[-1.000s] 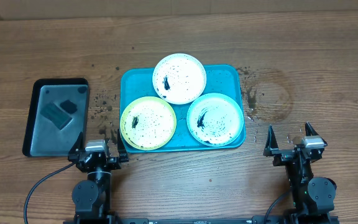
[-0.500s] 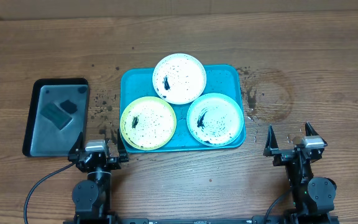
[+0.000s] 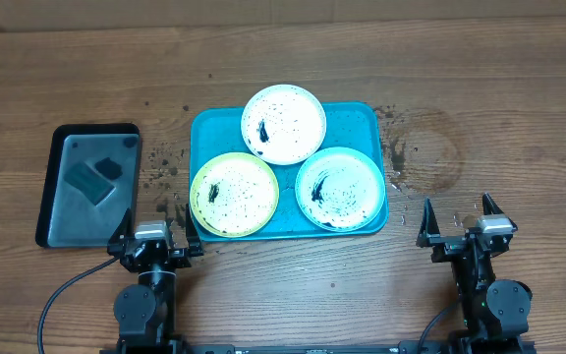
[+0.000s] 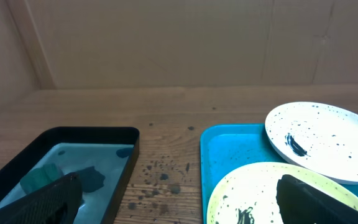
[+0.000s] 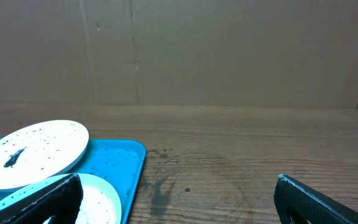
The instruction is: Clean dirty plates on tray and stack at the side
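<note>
1. Stillness: nothing has shifted over the last second. Your left gripper (image 3: 155,222) and right gripper (image 3: 457,208) sit at the near table edge exactly as before.
2. You have bare wooden table (image 3: 519,98) to the right of the turquoise tray (image 3: 207,133), marked by a dark ring stain (image 3: 425,147). To its left, a black tray (image 3: 45,202) holding a dark teal pad (image 3: 88,182) takes the space.
3. The white plate (image 3: 283,123) overhangs the turquoise tray's far rim. The yellow-green plate (image 3: 234,194) fills its near-left corner and the aqua plate (image 3: 340,188) its near right. All three are speckled black.
4. Both sets of jaws are spread wide and hold nothing. The yellow-green plate lies just to the right of the left gripper. The aqua plate lies ahead and to the left of the right gripper, apart from it.
</note>
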`<action>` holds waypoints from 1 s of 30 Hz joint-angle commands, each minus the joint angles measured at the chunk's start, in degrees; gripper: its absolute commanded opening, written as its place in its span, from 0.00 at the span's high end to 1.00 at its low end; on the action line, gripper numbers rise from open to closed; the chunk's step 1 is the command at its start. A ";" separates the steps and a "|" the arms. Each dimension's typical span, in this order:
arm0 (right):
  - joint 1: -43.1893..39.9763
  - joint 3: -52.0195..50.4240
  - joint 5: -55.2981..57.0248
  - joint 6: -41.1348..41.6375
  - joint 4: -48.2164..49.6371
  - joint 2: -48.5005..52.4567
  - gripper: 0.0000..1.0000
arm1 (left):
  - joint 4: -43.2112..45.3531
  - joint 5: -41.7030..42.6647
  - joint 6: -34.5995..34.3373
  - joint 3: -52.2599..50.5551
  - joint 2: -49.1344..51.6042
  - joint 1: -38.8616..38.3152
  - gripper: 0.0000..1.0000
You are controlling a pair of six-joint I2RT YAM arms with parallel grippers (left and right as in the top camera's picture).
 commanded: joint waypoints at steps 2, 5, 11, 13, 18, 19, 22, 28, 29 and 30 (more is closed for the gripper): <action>0.00 -0.59 -0.31 -0.02 0.17 -0.46 0.00 | 0.22 -0.92 1.27 -0.20 -0.37 0.66 0.00; 0.00 -0.59 -0.31 -0.02 0.20 -0.46 0.00 | 0.22 -0.92 1.27 -0.20 -0.37 0.66 0.00; 0.00 -0.59 -0.31 -0.02 0.20 -0.44 0.00 | 0.22 -0.92 1.27 -0.20 -0.37 0.66 0.00; 0.00 -0.59 -0.31 -0.02 0.20 -0.44 0.00 | 0.22 -0.92 1.27 -0.20 -0.37 0.66 0.00; 0.00 -0.59 -0.31 -0.02 0.20 -0.44 0.00 | 0.22 -0.94 1.29 -0.20 -0.37 0.66 0.00; 0.00 -0.59 -0.28 -0.02 0.20 -0.44 0.00 | 0.26 -0.94 1.27 -0.20 -0.37 0.66 0.00; 0.00 -0.59 -0.31 -0.02 0.20 -0.44 0.00 | 1.09 1.03 -0.50 -0.20 -0.37 0.63 0.00; 0.00 -0.59 -0.31 -0.02 0.20 -0.44 0.00 | 0.79 15.10 -5.64 -0.20 -0.37 0.57 0.00; 0.00 -0.59 -0.28 -0.02 0.17 -0.44 0.00 | 1.57 16.09 -6.45 -0.20 -0.37 0.57 0.00; 0.00 -0.59 -0.31 -0.02 0.20 -0.46 0.00 | 2.40 17.05 -7.17 -0.20 -0.37 0.57 0.00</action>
